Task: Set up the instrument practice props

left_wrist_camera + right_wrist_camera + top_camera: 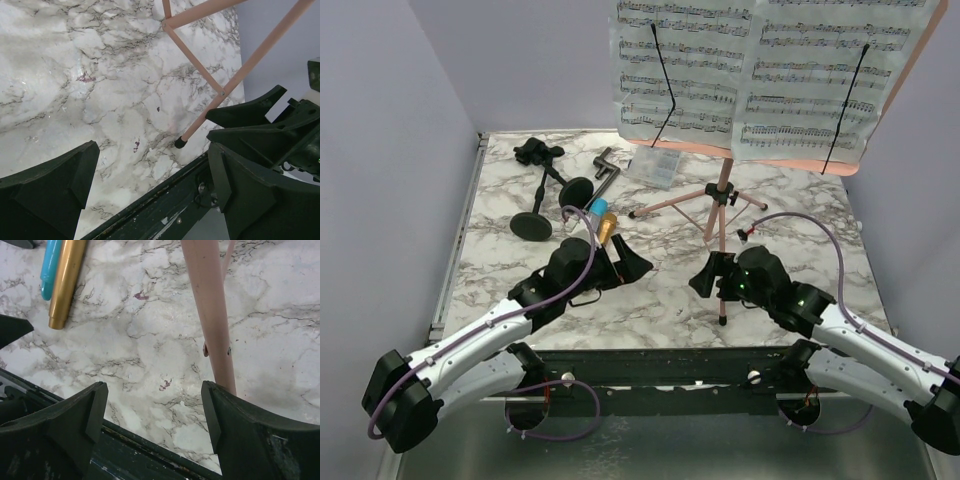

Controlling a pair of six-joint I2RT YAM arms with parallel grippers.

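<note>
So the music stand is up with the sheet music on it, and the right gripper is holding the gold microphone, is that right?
Not quite. The music stand is up with the sheet music on it, but the right gripper is open and empty. The right wrist view shows the gold microphone lying on the table beside the blue microphone.

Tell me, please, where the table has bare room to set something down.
Bare marble lies right of the tripod legs, toward the right edge of the table, and at front left, between the black poles and the left edge. The back left is crowded: poles, microphones and clear box sit close together.
</note>
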